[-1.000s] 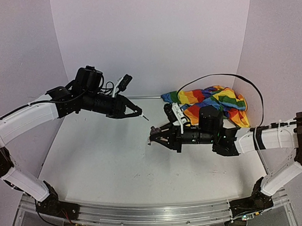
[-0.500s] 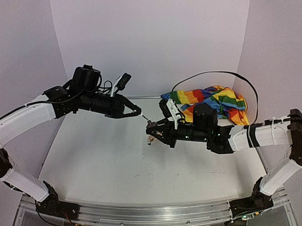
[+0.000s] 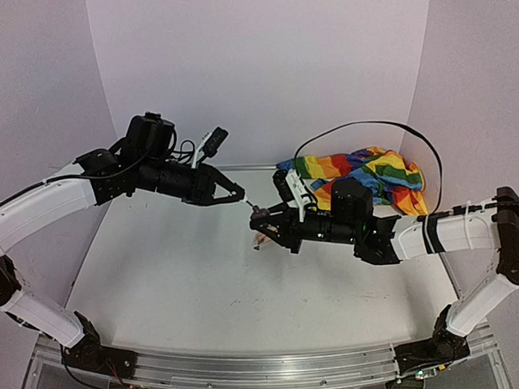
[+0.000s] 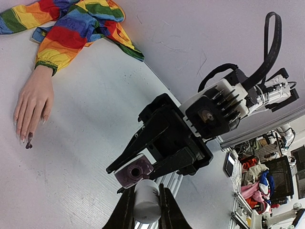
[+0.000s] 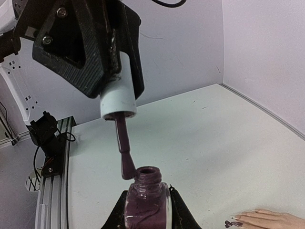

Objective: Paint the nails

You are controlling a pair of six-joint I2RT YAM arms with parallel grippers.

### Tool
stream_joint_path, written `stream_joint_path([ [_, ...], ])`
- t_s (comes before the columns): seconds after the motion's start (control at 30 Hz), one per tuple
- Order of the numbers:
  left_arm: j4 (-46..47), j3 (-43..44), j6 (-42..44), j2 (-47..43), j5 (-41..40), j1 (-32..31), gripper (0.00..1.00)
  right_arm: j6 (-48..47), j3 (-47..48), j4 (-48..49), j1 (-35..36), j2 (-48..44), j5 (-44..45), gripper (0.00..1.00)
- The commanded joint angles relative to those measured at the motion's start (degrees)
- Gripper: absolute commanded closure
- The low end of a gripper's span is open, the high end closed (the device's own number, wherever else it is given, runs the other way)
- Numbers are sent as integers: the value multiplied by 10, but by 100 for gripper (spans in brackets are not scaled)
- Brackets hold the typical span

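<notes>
Purple bottle (image 5: 145, 202) clamped by right gripper (image 3: 264, 229) | left gripper (image 3: 239, 195) pinches brush cap (image 4: 145, 198) (tip beside neck)

A rainbow-striped sleeve (image 3: 371, 177) lies bunched at the upper right of the white counter (image 3: 177, 276), with a black cable (image 3: 360, 126) arching above it. In the right wrist view, an open bottle of purple polish (image 5: 145, 200) stands upright at bottom centre. A white-capped brush (image 5: 125, 157) slants down, its tip just left of the bottle's mouth. An aluminium rail (image 3: 250, 367) runs along the bottom edge.
</notes>
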Motion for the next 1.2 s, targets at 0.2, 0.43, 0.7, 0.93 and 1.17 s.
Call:
stream_joint_path([
  [0.2,-9,27,12,-5,-5,-2,100,-15,5,55,1,-24,-23,100],
  [0.43,-9,29,11,3,-3,-2,100,-13,11,60,1,-16,-34,100],
  [0.7,-9,33,11,9,2,-3,100,-12,18,67,2,-8,-42,100],
  [0.93,-9,37,12,1,-7,-3,100,-11,16,70,2,-3,-31,100],
  [1.17,-11,36,13,-16,-17,-3,100,-11,4,71,2,-10,-12,100],
])
